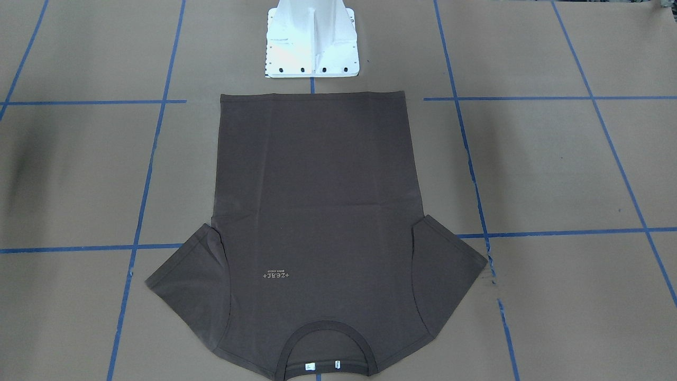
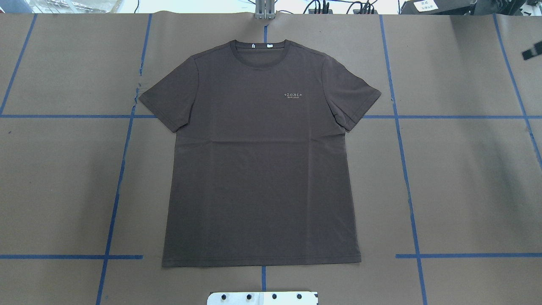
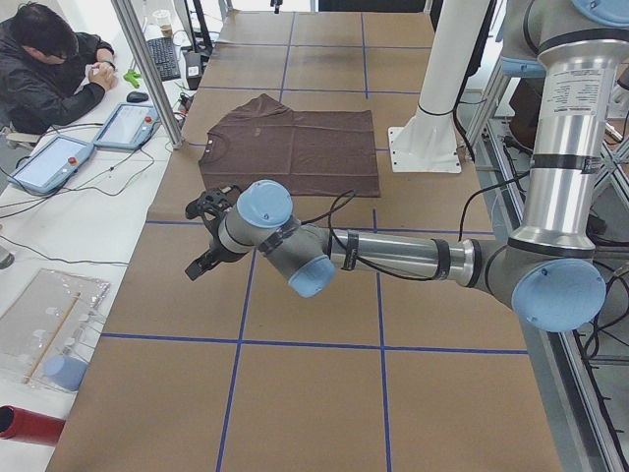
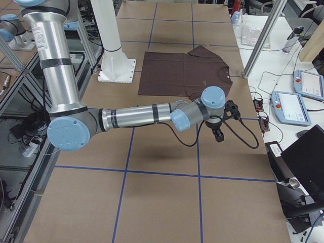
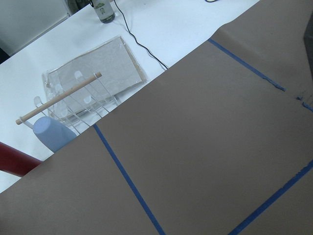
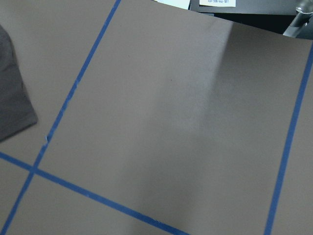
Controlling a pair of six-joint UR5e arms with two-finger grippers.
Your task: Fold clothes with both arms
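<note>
While dark brown short-sleeved cloth T-shirt lies flat at middle of brown paper worktop, hem by my edge, my black left gripper and black right gripper hang over worktop ends, off shirt. Cannot tell if loose or squeezed tight. Shirt looks soft, light, floppy; pinch hem corners.

A corner of the dark brown T-shirt is lying on brown paper at the frame's left edge, just beside blue tape lines that are crossing at lower left.
</note>
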